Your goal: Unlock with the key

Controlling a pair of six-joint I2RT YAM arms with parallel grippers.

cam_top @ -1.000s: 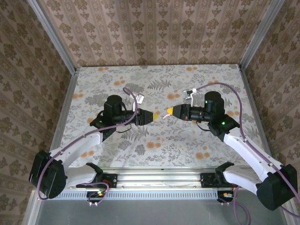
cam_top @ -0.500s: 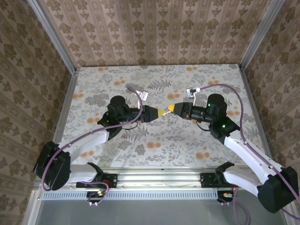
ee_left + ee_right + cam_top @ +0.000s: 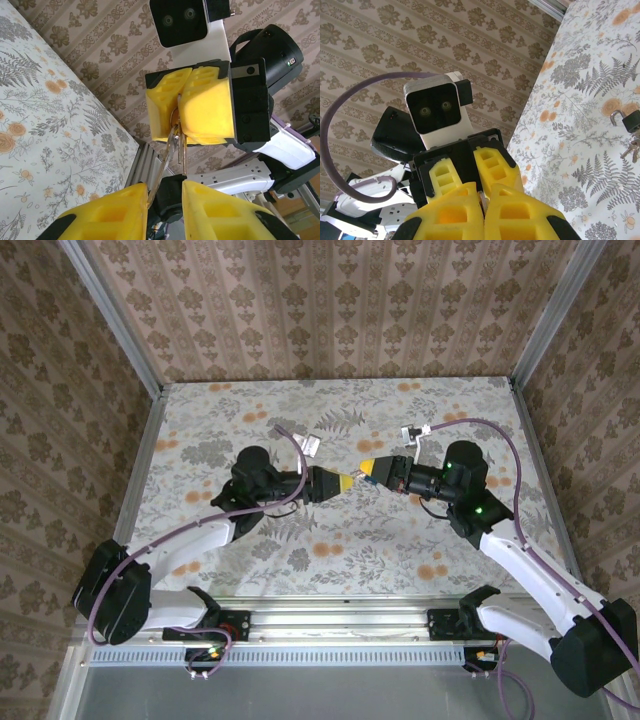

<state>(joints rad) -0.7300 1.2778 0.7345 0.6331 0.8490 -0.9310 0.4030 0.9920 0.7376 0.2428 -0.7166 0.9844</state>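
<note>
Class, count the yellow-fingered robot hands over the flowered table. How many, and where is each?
2. The left hand reaches in from the left above the table; the right hand, pinching the key, comes from the right, tip to tip with it. None looks hidden.

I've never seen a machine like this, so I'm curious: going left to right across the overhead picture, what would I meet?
Left arm's elbow → left gripper → right gripper → right arm's elbow.
</note>
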